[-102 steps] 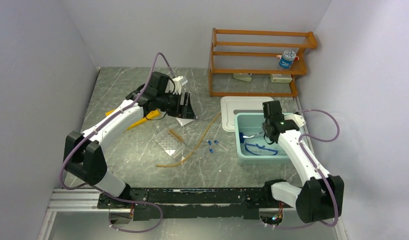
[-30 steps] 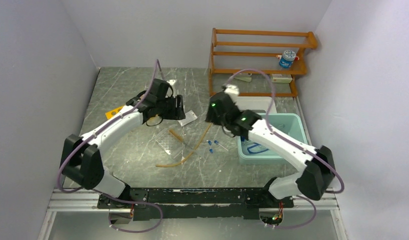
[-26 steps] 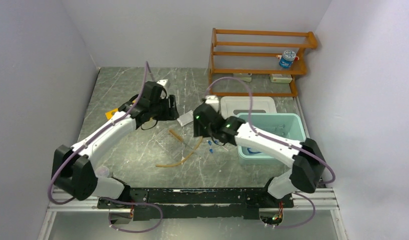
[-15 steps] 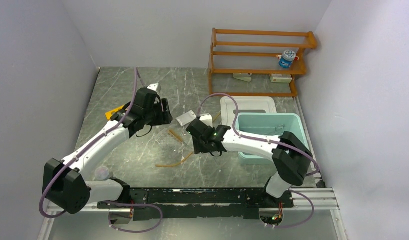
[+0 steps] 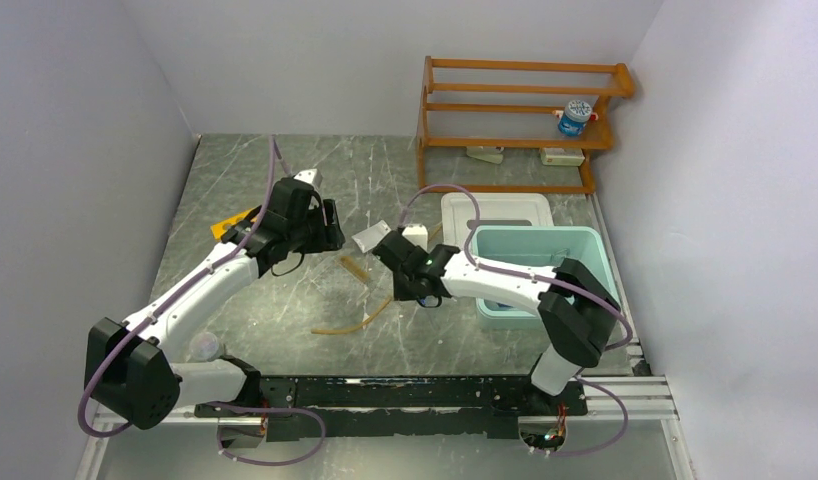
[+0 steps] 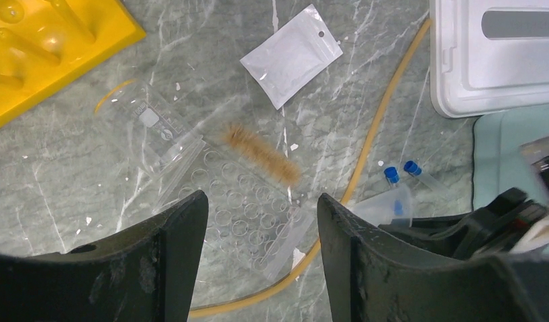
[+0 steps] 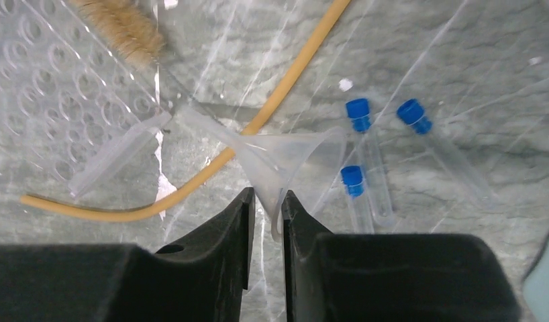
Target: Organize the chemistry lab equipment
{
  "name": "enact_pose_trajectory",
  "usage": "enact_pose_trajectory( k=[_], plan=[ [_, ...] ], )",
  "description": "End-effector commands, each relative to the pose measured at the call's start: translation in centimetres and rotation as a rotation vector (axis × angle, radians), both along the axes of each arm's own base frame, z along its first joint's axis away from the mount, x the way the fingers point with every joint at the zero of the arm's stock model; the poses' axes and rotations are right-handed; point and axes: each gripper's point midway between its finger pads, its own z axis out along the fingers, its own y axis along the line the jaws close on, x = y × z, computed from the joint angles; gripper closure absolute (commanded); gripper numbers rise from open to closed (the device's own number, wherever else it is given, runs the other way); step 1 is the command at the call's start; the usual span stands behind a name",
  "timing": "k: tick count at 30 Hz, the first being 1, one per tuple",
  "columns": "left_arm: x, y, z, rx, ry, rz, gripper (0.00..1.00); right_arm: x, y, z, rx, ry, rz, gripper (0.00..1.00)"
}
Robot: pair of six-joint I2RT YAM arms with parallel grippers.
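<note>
My right gripper [image 7: 266, 198] is low over the table and shut on the rim of a clear plastic funnel [image 7: 285, 157]. Three tiny blue-capped tubes [image 7: 366, 157] lie just right of it. The long tan rubber tube [image 7: 258, 121] runs under the funnel's spout. My left gripper [image 6: 262, 201] hangs open above the clear tray [image 6: 241, 215], holding nothing. A bristly tan brush [image 6: 262, 153] lies by the tray, with the white packet [image 6: 292, 55] beyond it. The yellow holed rack [image 6: 43, 47] is at the far left. In the top view the right gripper [image 5: 417, 290] sits mid-table.
The pale teal tub [image 5: 585, 245] stands at the right with its white lid [image 5: 495, 210] lying behind it. The orange wooden shelf [image 5: 515, 110] stands at the back and holds a small bottle [image 5: 575, 117]. Both arms reach toward the table's middle, close together.
My right arm swung left from the tub, came down by the blue-capped tubes and its jaws closed on the funnel. The left arm drew back a little to the left, still open.
</note>
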Motion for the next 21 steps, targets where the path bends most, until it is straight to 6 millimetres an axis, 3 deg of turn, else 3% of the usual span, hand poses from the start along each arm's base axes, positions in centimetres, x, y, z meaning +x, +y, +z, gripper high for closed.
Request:
enact_pose_trajectory(
  k=[1,9,14,18,21],
  plan=[
    [0.1,-0.1,0.7,-0.024,-0.017,-0.003,0.35,2.2,-0.9,3.7,0.030,-0.061,-0.027,0.93],
    [0.6,-0.4,1.1,-0.021,-0.026,-0.010,0.35,6.3,-3.6,11.7,0.202,-0.166,-0.042,1.00],
    [0.9,-0.9,1.1,-0.034,-0.024,-0.022,0.35,8.0,-6.0,14.9,0.214,-0.220,-0.067,1.00],
    [1.0,-1.2,0.9,-0.042,-0.021,-0.035,0.35,9.2,-9.9,16.8,0.156,-0.264,-0.194,1.00],
    [1.0,-1.5,0.6,-0.046,-0.013,-0.049,0.35,9.2,-14.7,17.8,0.076,-0.294,-0.384,1.00]
  ],
)
